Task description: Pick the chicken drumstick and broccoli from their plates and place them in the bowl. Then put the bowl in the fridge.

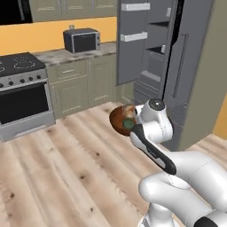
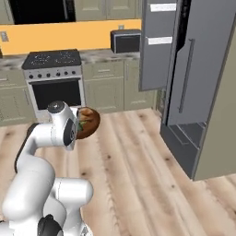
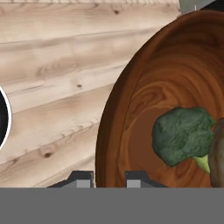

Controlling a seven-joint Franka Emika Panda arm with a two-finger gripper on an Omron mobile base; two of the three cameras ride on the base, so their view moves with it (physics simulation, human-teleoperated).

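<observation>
The reddish-brown bowl (image 1: 118,119) (image 2: 90,121) (image 3: 175,87) hangs tilted above the wooden floor. My gripper (image 3: 108,178) is shut on its rim, one fingertip on each side of the wall. Inside the bowl lies the green broccoli (image 3: 183,135) (image 1: 127,125), and beside it sits the tan chicken drumstick (image 3: 218,153) (image 1: 129,109), cut off by the edge of the hand view. The grey fridge (image 1: 153,53) (image 2: 184,69) stands open ahead and to the right of the bowl, its dark shelves and white door bins showing. The plates are out of view.
A stove with oven (image 1: 22,88) (image 2: 53,78) stands at the back left. A microwave (image 1: 82,40) (image 2: 125,41) sits on the counter over beige cupboards (image 1: 84,80). The open fridge door (image 1: 188,66) with its white bins juts toward me.
</observation>
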